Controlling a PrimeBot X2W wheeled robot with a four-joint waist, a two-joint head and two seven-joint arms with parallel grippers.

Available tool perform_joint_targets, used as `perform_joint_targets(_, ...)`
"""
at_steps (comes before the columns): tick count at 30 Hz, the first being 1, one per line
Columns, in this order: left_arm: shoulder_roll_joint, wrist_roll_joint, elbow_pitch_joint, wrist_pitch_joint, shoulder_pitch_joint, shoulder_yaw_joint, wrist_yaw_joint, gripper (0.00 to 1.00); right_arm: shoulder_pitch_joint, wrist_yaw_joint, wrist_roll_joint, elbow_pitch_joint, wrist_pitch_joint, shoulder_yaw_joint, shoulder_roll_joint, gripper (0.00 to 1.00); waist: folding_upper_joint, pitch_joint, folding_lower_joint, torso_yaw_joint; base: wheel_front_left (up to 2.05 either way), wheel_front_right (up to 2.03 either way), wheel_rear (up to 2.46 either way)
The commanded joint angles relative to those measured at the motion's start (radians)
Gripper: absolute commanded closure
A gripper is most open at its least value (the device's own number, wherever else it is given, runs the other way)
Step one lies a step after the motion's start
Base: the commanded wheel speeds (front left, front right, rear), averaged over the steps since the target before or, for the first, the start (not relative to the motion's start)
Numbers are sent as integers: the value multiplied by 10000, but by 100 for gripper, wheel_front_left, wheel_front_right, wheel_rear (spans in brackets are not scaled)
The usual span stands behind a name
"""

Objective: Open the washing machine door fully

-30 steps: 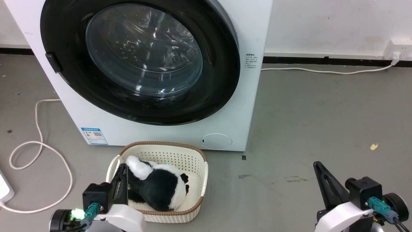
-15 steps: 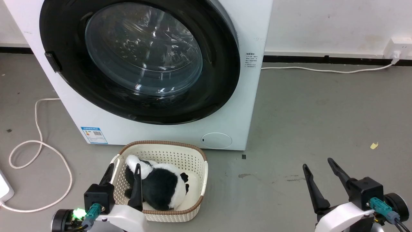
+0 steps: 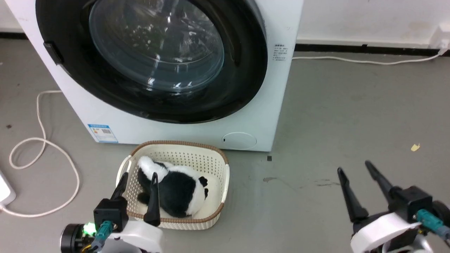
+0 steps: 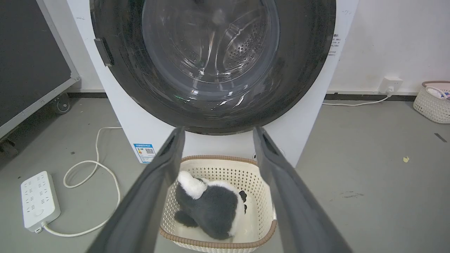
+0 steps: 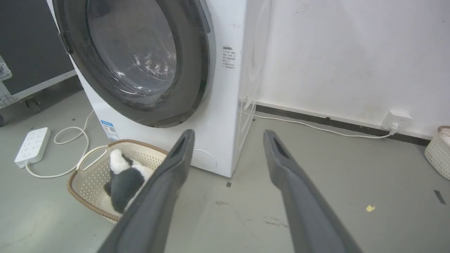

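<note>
Door: the washing machine door [image 3: 151,59] fills the upper left of the head view, glossy black rim flat against the washing machine [image 3: 281,88]; I judge it shut, nothing of the task done yet.
Handle: a small dark tab [image 3: 52,52] sits on the rim at the far left of the head view; I take it for the latch side, though I cannot be sure.
Left gripper: my left gripper [image 3: 137,189] is at the lower left, fingers spread, holding nothing, hanging over the basket [image 3: 225,175].
Right gripper: my right gripper [image 3: 358,184] is at the lower right, fingers parted and empty, over bare floor, well apart from the machine.
Basket: it stands just before the machine, under the door's lower edge, with a black-and-white plush toy [image 3: 175,191] in it.
Risk, reach: going up to the tab, my left fingers could catch the basket rim or the toy and drag them.
Risk, grip: the rim is glossy; a shallow hold may slip off before the latch gives.
Risk, swing: a full swing may sweep the door into my own arm or body if I stand in its path.
Cable: a white cord [image 3: 42,147] loops on the floor at the left, near my wheels.
</note>
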Motion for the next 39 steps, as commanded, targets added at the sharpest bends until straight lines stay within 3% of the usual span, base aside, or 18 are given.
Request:
perform_joint_targets(1,3,-125,-91,-91,-216,-49,88,0,-231,-2,104,-71,-86,-3,-130,0,-1,104,-1,55,0,0,0)
perform_joint_targets(17,4,-377,-366,-425,-595,-498,492,0,-1900,-3,1927,113,-7,171,-1019,0,-1,1023,-1,548,0,0,0)
perform_joint_targets(20,4,-423,-408,-487,-651,-563,559,0,-2310,-3,2309,145,93,232,-1190,86,-1,1190,-1,657,0,0,0)
perform_joint_targets(21,4,-437,-423,-508,-672,-583,580,0,-2450,-3,2414,159,115,245,-1250,100,-1,1249,-1,694,0,0,0)
perform_joint_targets(30,5,-598,-602,-697,-912,-834,788,0,-3872,-4,3891,558,684,267,-1382,100,-1,1802,-1,1056,0,0,0)
perform_joint_targets(39,6,-805,-760,-884,-1123,-1217,1057,0,-5517,-5,5512,1750,1801,115,-1154,100,-1,2368,-1,1489,0,0,0)
